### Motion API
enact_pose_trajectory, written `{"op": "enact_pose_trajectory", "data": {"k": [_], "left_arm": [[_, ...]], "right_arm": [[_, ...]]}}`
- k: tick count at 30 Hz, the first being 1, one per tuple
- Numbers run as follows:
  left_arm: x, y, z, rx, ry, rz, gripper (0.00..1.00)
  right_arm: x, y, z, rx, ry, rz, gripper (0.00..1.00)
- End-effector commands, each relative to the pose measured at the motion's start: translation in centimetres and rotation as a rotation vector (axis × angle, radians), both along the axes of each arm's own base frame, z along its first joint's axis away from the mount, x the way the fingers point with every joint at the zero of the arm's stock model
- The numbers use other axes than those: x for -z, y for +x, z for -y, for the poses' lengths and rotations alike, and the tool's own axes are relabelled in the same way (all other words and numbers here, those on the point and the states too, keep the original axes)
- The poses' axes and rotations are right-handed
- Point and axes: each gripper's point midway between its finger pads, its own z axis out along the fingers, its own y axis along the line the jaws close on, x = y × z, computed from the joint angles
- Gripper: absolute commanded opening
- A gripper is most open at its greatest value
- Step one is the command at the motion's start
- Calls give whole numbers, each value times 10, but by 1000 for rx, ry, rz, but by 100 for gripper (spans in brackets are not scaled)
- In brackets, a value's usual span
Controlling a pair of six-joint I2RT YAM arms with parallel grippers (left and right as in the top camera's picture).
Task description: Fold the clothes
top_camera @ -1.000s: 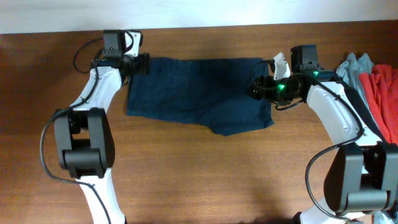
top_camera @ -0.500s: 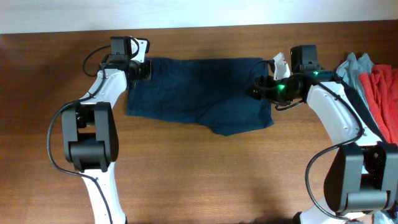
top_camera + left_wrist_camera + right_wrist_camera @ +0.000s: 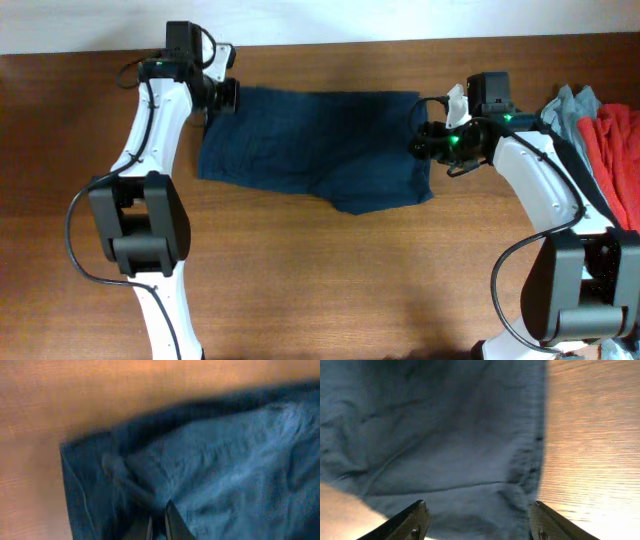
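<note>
Arms are stretched toward the far side of the wooden worktop [image 3: 330, 280]. The left pincer [image 3: 228, 95] is clamped on the far left corner of the dark blue shorts [image 3: 310, 150]. The right pincer [image 3: 479, 505] is held spread wide over their right edge. The shorts are laid flat, lightly wrinkled.
</note>
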Motion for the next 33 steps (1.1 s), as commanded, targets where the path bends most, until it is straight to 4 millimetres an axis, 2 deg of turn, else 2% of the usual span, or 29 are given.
{"op": "enact_pose_trajectory", "data": {"k": [1, 5, 6, 8, 10, 13, 17, 23, 28, 33], "left_arm": [[-1, -24, -7, 2, 24, -91, 5], [7, -53, -8, 3, 27, -216, 4], [7, -55, -8, 4, 28, -226, 4], [8, -63, -8, 4, 28, -258, 4], [9, -68, -8, 4, 29, -277, 4], [10, -76, -8, 4, 30, -312, 4], [10, -76, -8, 5, 30, -314, 5], [10, -75, -8, 4, 30, -308, 5], [10, -73, -8, 4, 30, -299, 5], [9, -70, -8, 4, 29, -285, 5]], "right_arm": [[-4, 16, 31, 125, -74, 45, 70], [-1, 37, 36, 136, -70, 109, 70], [0, 39, 36, 136, -70, 114, 70], [10, 53, 35, 134, -63, 140, 70], [22, 67, 34, 129, -53, 166, 75], [42, 91, 24, 95, 6, 222, 80], [64, 113, 15, 65, 54, 288, 80], [88, 132, 7, 90, 140, 329, 79], [88, 143, 6, 89, 152, 388, 73], [88, 145, 5, 97, 128, 395, 72]]}}
